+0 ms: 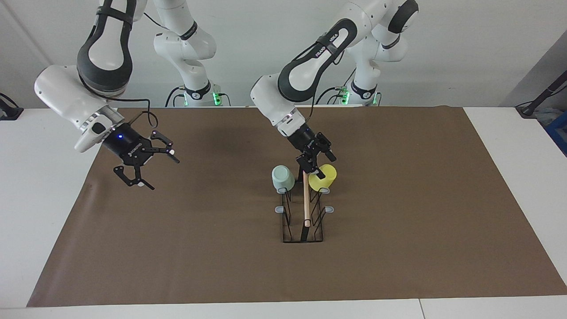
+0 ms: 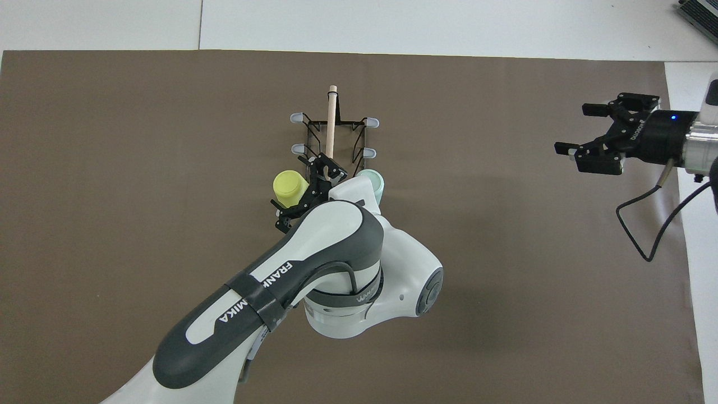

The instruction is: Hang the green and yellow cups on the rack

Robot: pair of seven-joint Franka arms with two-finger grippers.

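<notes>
Overhead view, yellow cup (image 2: 289,188) beside left tool (image 2: 307,193)

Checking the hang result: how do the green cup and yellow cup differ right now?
The green cup is pale mint; the yellow cup is bright yellow. Green hangs on the rack toward the right arm's end, yellow toward the left arm's. The open left gripper is just above yellow; none is near green. Both sit mouth-down on the prongs nearest the robots, alike in size.

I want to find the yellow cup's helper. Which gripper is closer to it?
Left. The left gripper is open right beside the yellow cup on the rack; the right gripper hangs open over the mat's edge.
</notes>
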